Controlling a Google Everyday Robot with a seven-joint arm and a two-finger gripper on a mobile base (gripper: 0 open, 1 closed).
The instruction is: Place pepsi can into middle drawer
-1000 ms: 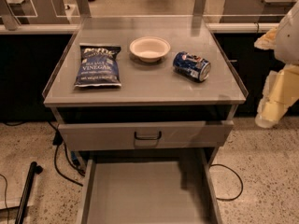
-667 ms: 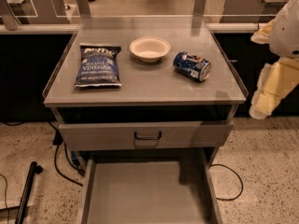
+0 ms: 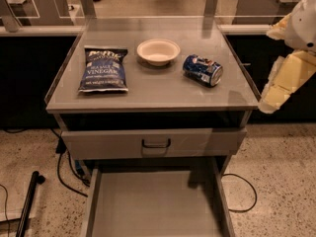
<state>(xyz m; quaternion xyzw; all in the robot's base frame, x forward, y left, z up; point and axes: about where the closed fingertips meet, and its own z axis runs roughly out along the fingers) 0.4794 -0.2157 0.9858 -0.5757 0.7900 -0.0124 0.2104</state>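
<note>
The pepsi can [image 3: 203, 69] lies on its side on the grey cabinet top [image 3: 163, 90], right of the white bowl [image 3: 158, 51]. The middle drawer [image 3: 153, 201] is pulled out below, with its flat grey floor bare. My gripper [image 3: 276, 90] hangs off the cabinet's right edge with its yellowish fingers pointing down and left. It is to the right of the can, apart from it, and holds nothing that I can see.
A dark blue chip bag [image 3: 103, 69] lies on the left of the cabinet top. A grey drawer front with a black handle [image 3: 156, 143] sits above the open drawer. Cables and a black pole [image 3: 27, 201] lie on the floor at the left.
My arm has drifted a little to the left and up, closer to the cabinet's right edge. The can, bowl, bag and drawer have not moved.
</note>
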